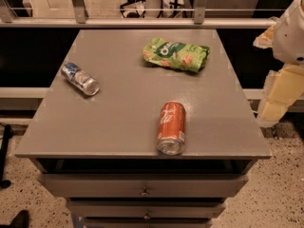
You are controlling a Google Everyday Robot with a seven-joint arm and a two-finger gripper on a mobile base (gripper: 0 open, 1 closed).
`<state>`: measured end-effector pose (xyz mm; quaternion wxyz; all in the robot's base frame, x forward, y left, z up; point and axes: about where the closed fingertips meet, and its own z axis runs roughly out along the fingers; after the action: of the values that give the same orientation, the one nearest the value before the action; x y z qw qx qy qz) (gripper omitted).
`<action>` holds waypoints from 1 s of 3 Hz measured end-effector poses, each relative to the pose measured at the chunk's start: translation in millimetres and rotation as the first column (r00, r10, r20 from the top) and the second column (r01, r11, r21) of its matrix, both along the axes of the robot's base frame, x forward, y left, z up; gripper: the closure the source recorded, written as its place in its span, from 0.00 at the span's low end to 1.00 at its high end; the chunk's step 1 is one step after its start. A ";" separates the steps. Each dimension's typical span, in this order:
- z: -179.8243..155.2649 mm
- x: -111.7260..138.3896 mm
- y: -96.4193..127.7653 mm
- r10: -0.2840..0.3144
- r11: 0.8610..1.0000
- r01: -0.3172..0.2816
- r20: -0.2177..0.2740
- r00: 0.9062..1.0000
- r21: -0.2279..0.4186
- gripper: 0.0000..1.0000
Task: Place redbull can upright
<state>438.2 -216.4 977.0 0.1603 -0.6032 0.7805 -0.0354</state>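
The redbull can (pixel 80 78) is slim and silver with blue patches. It lies on its side near the left edge of the grey table (pixel 123 122), its top end pointing to the front right. My gripper (pixel 274 103) hangs at the far right of the view, off the table's right edge and far from the can. It holds nothing that I can see.
An orange soda can (pixel 171 127) lies on its side near the table's front edge, right of centre. A green snack bag (pixel 176 54) lies at the back right. Drawers (pixel 145 186) sit below the tabletop. A railing (pixel 142 22) runs behind the table.
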 end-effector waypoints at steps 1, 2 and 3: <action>0.0 0.0 0.0 0.000 1.000 0.000 0.000 1.000 0.000 0.00; -6.6 24.3 33.2 0.040 0.998 -0.041 0.020 0.999 0.039 0.00; -29.0 73.3 114.2 0.074 0.992 -0.074 0.002 0.997 0.101 0.00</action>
<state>511.5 -102.3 948.0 0.1908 -0.6228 0.7587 0.0105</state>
